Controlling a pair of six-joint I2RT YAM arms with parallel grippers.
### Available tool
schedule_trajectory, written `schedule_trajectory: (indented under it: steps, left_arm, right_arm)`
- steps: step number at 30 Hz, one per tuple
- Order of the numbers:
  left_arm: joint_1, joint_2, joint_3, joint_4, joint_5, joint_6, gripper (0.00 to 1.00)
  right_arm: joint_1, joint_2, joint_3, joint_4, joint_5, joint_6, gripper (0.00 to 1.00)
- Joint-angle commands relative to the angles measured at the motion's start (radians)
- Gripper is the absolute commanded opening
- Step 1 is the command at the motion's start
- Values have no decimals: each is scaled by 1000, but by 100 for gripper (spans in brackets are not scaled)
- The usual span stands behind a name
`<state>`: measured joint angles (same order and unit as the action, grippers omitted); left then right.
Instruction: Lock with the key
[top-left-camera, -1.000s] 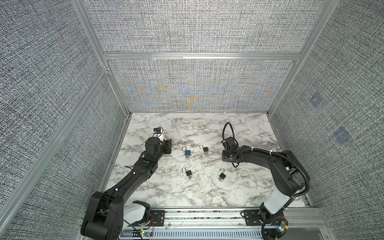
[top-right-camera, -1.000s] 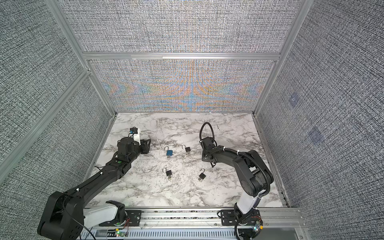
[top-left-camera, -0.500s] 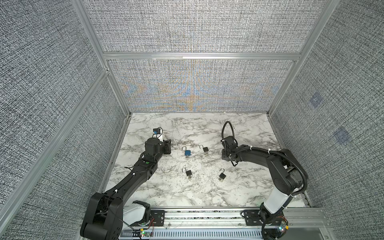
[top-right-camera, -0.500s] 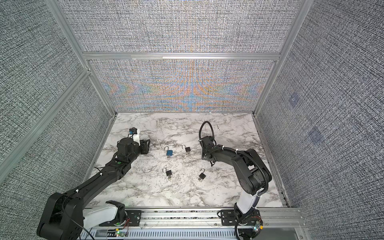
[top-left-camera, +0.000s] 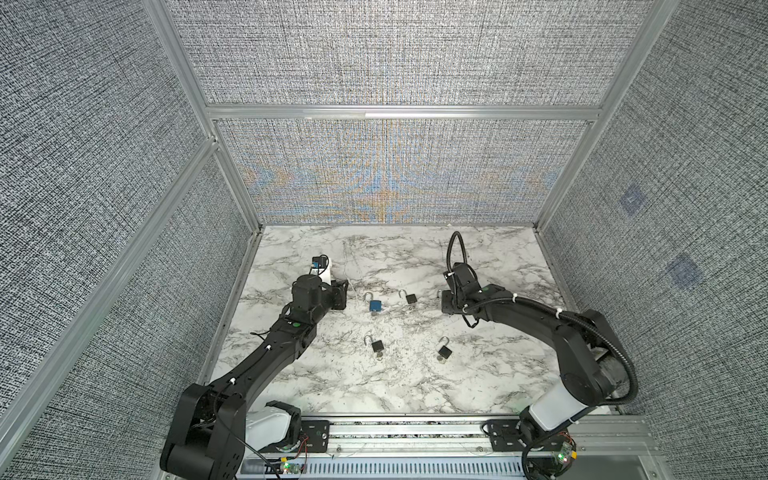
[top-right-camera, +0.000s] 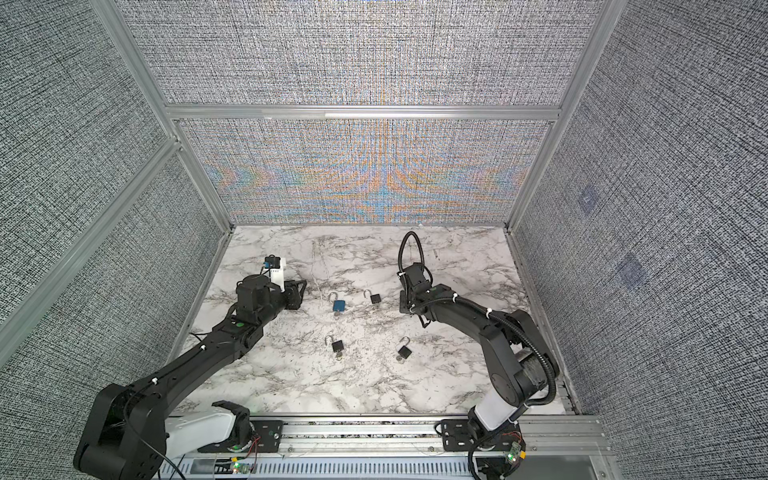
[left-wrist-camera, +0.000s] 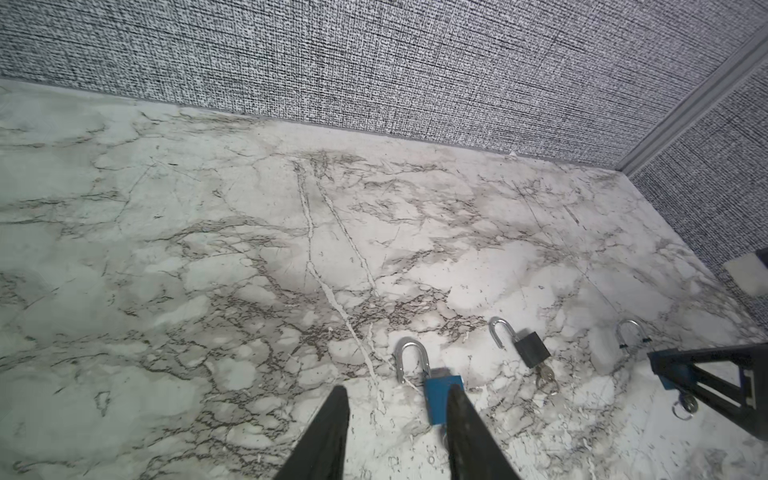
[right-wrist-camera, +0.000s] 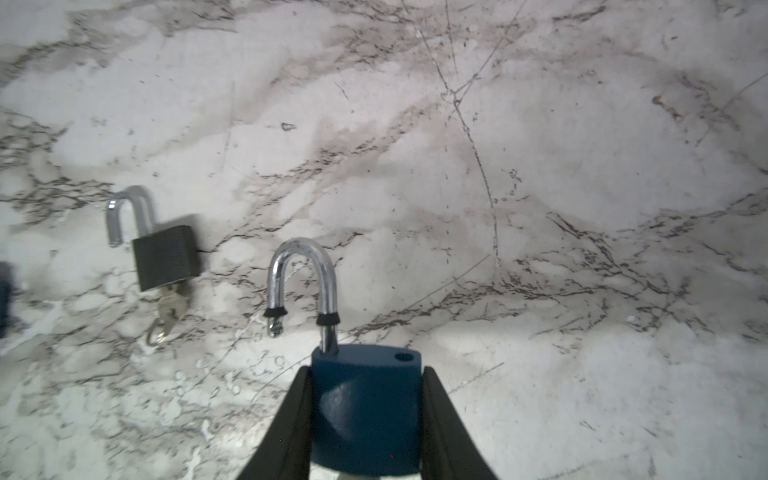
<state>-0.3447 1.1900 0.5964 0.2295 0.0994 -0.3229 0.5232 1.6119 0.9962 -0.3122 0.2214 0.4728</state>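
Note:
My right gripper (right-wrist-camera: 366, 370) is shut on the body of a blue padlock (right-wrist-camera: 365, 411), held just above the marble, its silver shackle (right-wrist-camera: 301, 282) swung open. In both top views this gripper (top-left-camera: 445, 300) (top-right-camera: 405, 301) is right of centre. A key ring (left-wrist-camera: 683, 405) hangs under that padlock in the left wrist view. My left gripper (left-wrist-camera: 397, 399) is open and holds nothing. A second blue padlock (left-wrist-camera: 440, 395) (top-left-camera: 376, 305) lies open on the table just beyond one fingertip.
Three black padlocks lie open on the marble table (top-left-camera: 415, 386), each with a key in it: one near the centre (top-left-camera: 410, 298) (right-wrist-camera: 166, 257) and two nearer the front (top-left-camera: 377, 345) (top-left-camera: 444, 352). Fabric walls enclose the table on three sides.
My right gripper has closed on the blue padlock and shifted slightly toward the back. The left arm has barely moved.

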Motion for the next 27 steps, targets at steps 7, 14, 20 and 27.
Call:
schedule_trajectory:
  steps: [7, 14, 20, 27]
  left_arm:
    - [-26, 36, -7, 54, 198, -46, 41]
    - [-58, 54, 4, 107, 278, -92, 42]
    - [-109, 100, 6, 191, 333, -131, 47]
    - [-168, 178, 36, 257, 376, -158, 46]
  right_arm:
    - [42, -61, 47, -40, -120, -24, 27]
    - [92, -101, 73, -51, -178, -26, 27]
    - [134, -126, 82, -57, -210, -24, 27]
    - [174, -151, 66, -45, -221, -8, 27]
